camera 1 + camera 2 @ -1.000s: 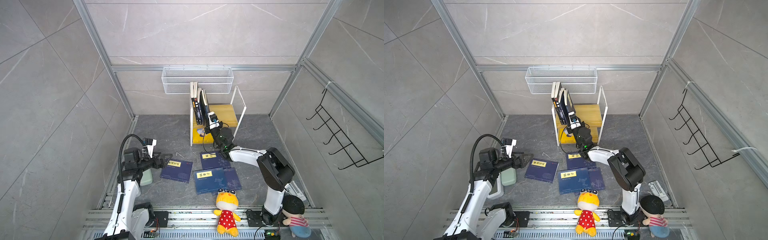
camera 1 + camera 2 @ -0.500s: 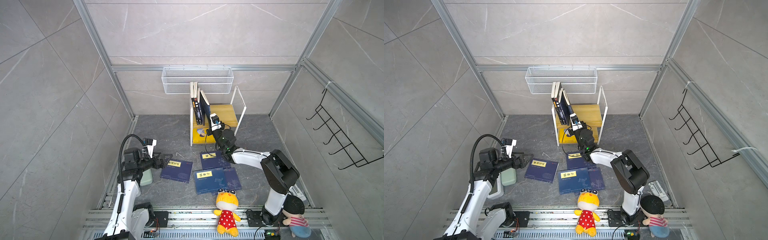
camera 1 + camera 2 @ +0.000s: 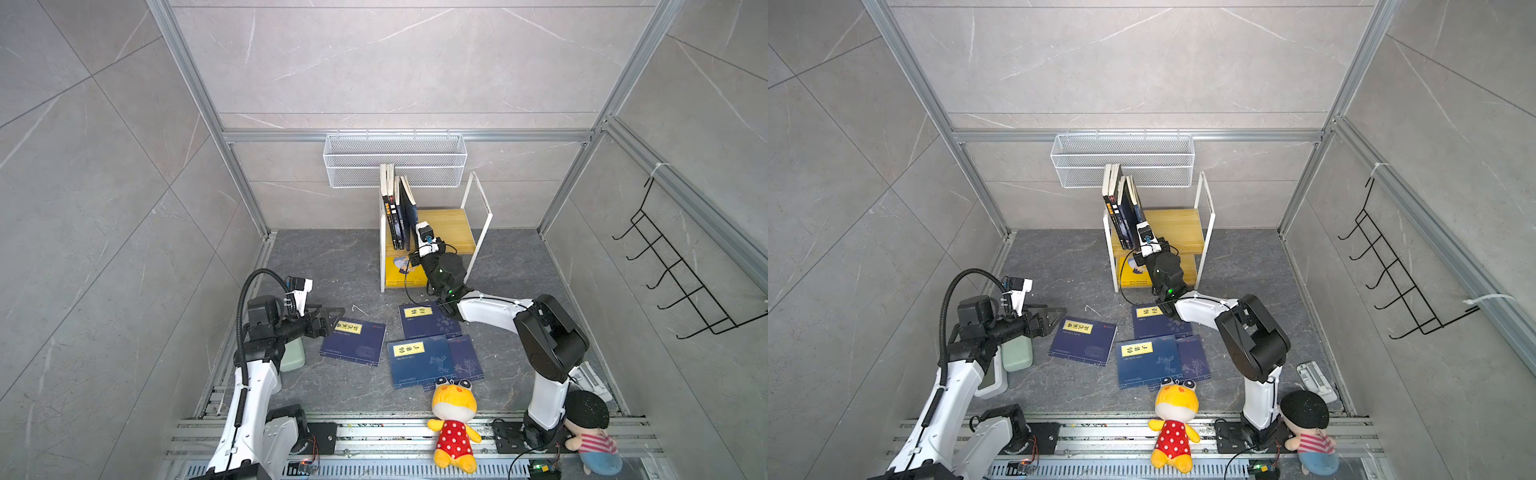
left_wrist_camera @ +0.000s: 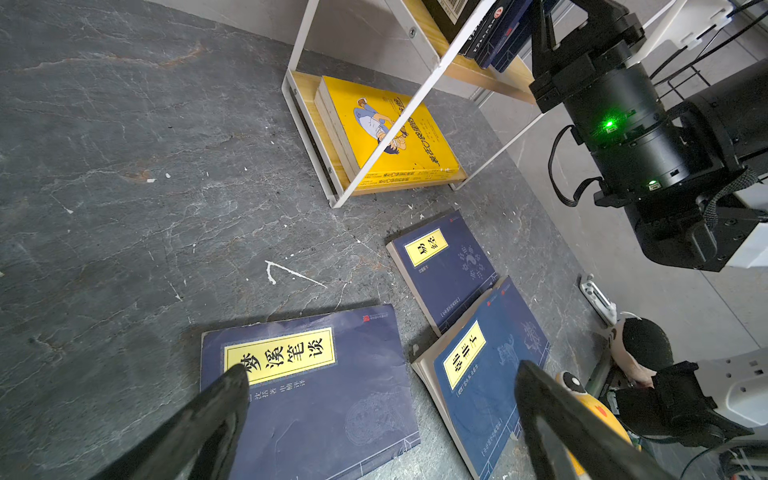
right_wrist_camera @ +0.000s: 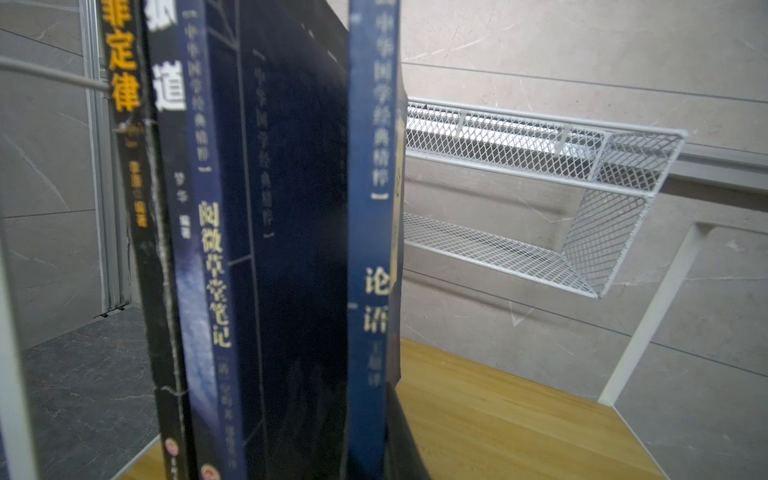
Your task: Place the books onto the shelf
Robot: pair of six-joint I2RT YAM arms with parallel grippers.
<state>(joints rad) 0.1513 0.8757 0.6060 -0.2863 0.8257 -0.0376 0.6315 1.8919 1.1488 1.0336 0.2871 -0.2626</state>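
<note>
Several books (image 3: 392, 208) stand at the left end of the shelf's (image 3: 451, 228) upper board, and a yellow book (image 3: 403, 270) lies on the lower board. My right gripper (image 3: 415, 241) is at that row, shut on the spine of the rightmost navy book (image 5: 370, 257). Navy books lie on the floor: one on the left (image 3: 353, 340), one near the shelf (image 3: 428, 320), and one (image 3: 419, 359) overlapping another. My left gripper (image 4: 380, 372) hovers open just above the left one (image 4: 316, 395), empty.
A white wire basket (image 3: 395, 160) hangs on the back wall above the shelf, and a black hook rack (image 3: 673, 266) on the right wall. A yellow plush (image 3: 453, 419) and a boy plush (image 3: 590, 428) lie at the front. A pale green object (image 3: 293, 353) sits under the left arm.
The right gripper's jaws have closed on the navy book at the shelf, and the book now stands a little closer to the row. The left arm has not moved.
</note>
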